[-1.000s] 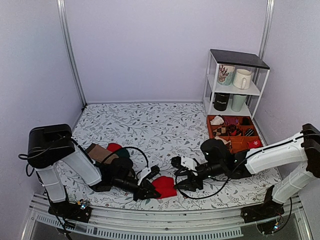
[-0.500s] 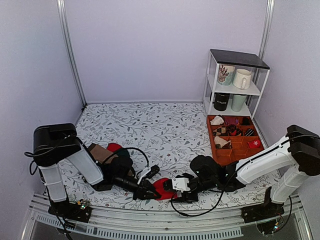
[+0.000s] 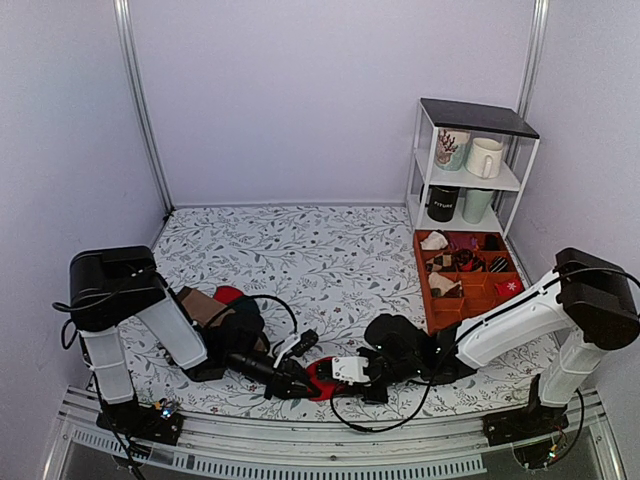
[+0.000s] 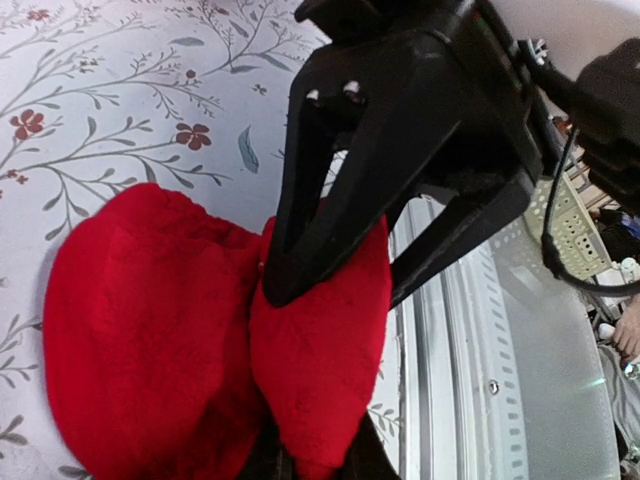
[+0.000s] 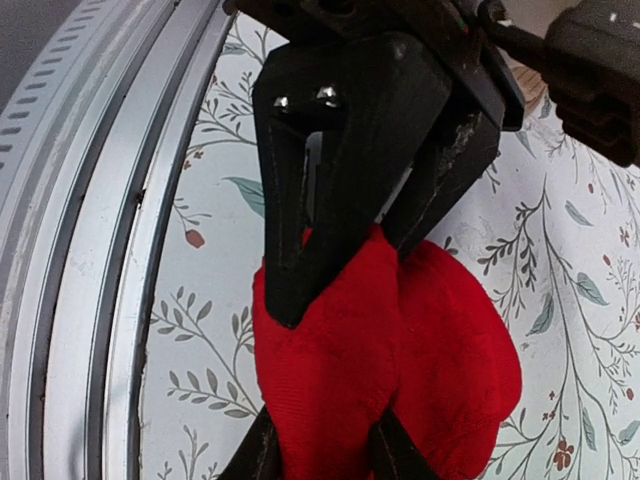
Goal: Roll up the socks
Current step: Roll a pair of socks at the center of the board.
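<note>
The left tool (image 5: 342, 282) is clamped on the bright red soft knit socks (image 4: 150, 330), with its two black fingers pinching a fold of the fabric between them. The right tool (image 4: 335, 290) faces it from the opposite side and is likewise closed on the same red bundle, so the two sets of tips sit almost touching each other. The socks lie bunched in two rounded lobes on the white leaf-and-flower printed worktop (image 3: 300, 250), close to the ribbed aluminium rail (image 5: 90, 250) at its near edge. Beside the left arm's elbow lie a tan-brown sock (image 3: 197, 305) and something dark next to it. Well apart, at the right rear, stand an orange divided tray (image 3: 478, 290) and a white wire shelf (image 3: 425, 180) holding mugs.
</note>
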Action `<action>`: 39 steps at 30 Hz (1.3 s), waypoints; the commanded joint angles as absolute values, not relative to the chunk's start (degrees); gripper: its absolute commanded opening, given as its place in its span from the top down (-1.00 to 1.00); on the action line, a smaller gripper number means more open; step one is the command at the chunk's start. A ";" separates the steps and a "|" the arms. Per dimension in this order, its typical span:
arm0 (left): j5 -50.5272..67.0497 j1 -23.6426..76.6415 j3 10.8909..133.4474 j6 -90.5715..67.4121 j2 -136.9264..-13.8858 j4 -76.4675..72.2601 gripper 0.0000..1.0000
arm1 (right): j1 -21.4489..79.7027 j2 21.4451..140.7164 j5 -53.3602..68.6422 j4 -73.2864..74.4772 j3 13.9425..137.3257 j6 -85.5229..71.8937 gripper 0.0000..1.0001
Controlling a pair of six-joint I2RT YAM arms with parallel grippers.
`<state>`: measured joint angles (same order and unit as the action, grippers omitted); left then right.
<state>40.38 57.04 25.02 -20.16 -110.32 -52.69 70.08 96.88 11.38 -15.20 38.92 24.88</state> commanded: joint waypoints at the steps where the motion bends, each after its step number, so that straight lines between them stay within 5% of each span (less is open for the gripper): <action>1: 35.52 57.46 22.24 -20.75 -115.13 -35.86 0.91 | 70.47 100.61 15.39 -10.57 41.73 20.04 0.53; 11: 18.30 60.14 20.17 -4.98 -82.68 -28.13 -0.32 | 66.29 107.16 33.91 -3.61 42.80 7.10 0.56; 17: 17.23 62.66 18.66 2.05 -77.07 -30.11 -0.36 | 62.58 111.14 38.99 1.95 46.31 2.75 0.57; 39: 12.95 69.65 20.27 -0.51 -92.16 -38.97 -0.18 | 60.40 117.11 37.92 10.71 51.33 0.35 0.57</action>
